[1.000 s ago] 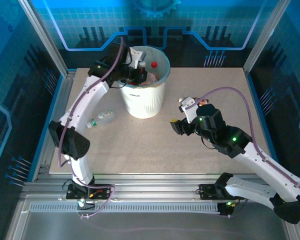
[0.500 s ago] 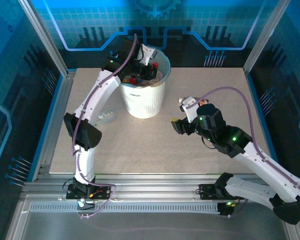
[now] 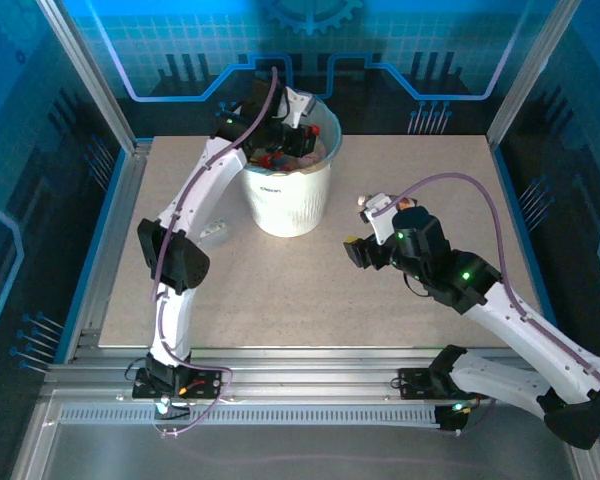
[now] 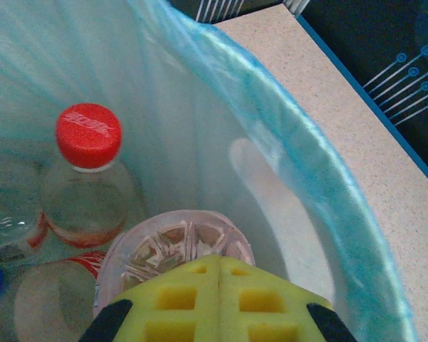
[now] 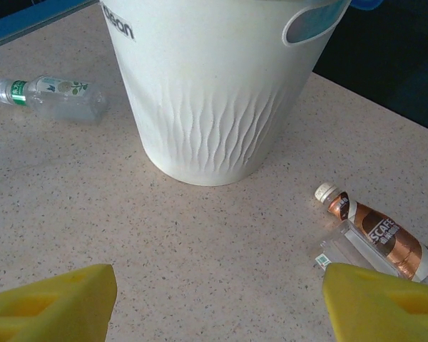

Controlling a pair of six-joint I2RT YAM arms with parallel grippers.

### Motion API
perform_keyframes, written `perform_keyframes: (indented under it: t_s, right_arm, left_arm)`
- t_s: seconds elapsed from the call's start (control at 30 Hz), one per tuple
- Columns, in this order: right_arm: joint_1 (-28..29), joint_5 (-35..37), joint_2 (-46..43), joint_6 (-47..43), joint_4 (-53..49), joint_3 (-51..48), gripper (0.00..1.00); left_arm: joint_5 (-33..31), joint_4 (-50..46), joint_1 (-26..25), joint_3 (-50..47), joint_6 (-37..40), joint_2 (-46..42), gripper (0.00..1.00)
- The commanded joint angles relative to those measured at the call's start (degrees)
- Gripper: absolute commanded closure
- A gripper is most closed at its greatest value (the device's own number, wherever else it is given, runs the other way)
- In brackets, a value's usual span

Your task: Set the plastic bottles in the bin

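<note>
While my left arm reaches over the rim, the bin [image 3: 285, 195] stands on the far middle part of the table [image 3: 430, 320]. It is a round white bucket with wavy ribs on its wall and small dark letters near the top, and a light teal bag [image 4: 292, 178] lines the inside. Inside the bin a red-capped bottle [image 4: 89, 189] stands upright, clear, with a red band low on its body. Beside it lies a clear bottle [image 4: 175, 246] that turns its ribbed base toward me.

My left gripper [image 4: 217, 269] is inside the bin, and its yellow pads [image 4: 178, 299] are pressed flat together with nothing between them. The base of the clear bottle is just past their tips; I cannot tell if it touches them.

My right gripper [image 5: 221, 303] hangs high over the table, to the right of the bin and near it, and it points at the bin wall. Its jaws stand wide apart and hold nothing.

On the table, a green-labelled bottle [image 5: 50, 96] lies to the left of the bin. A brown bottle [image 5: 378, 239] with a white cap lies to the right, near my right gripper, with a small clear bottle [image 5: 339, 255] just beside it.
</note>
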Motion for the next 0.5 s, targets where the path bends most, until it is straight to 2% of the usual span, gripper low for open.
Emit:
perform_keyframes:
  t_s: [0.0, 0.27, 0.47]
  right_arm:
    - [-1.0, -0.1, -0.1, 0.6, -0.3, -0.9, 0.23]
    - [-1.4, -0.4, -0.4, 0.8, -1.3, 0.1, 0.23]
    - [-1.4, -0.5, -0.6, 1.1, -1.6, 1.3, 0.23]
  left_arm:
    - [-2.1, -11.1, 0.1, -2.3, 1.1, 6.5, 1.00]
    - [-0.6, -12.5, 1.0, 1.7, 0.4, 6.9, 1.00]
    - [0.3, -9.7, 1.1, 8.3, -1.4, 2.2, 1.00]
